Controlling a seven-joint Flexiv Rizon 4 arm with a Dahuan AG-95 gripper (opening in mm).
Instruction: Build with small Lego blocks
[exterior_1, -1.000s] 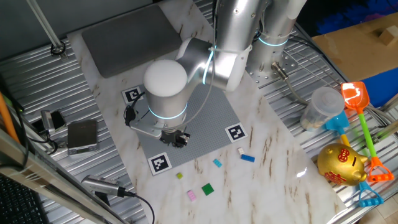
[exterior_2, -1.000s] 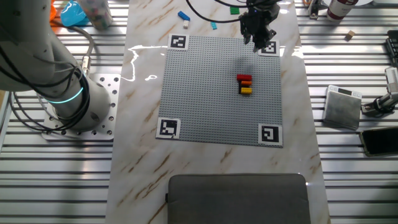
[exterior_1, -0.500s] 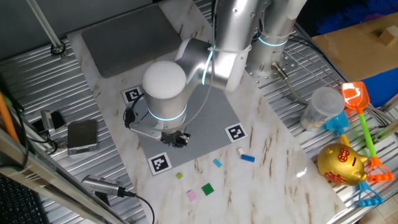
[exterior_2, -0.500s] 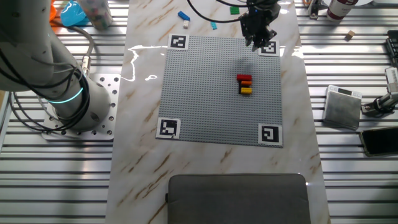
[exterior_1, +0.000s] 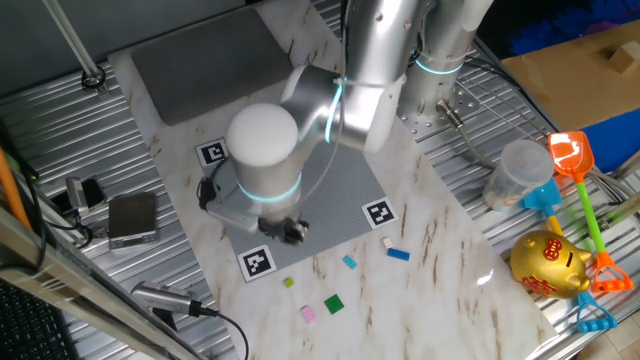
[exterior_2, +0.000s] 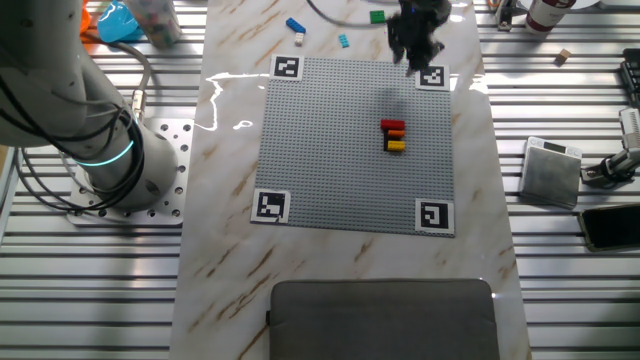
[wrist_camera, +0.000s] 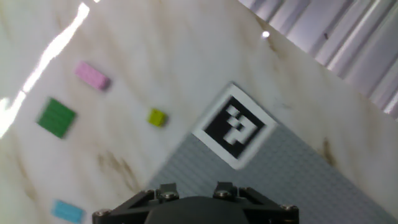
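1. The gripper hung over the far edge of the grey plate, close to one corner marker; in one fixed view it was mostly hidden under the round white joint of the arm.
2. I could not tell if the fingers were apart or closed (the hand view showed only the dark body of the hand at the bottom edge, and the fixed views were too small and blurred).
3. On the plate stood a small stack of bricks, red on top, then orange, then yellow and a dark one, well apart from the gripper.
4. Loose bricks lay on the marble table beyond the plate: a green brick, a pink brick, a small yellow-green brick and a light blue brick.
5. In one fixed view, a blue brick and a tiny white brick lay near another corner marker.
6. The yellow-green brick was the loose one nearest to the marker in the hand view, just off the plate.
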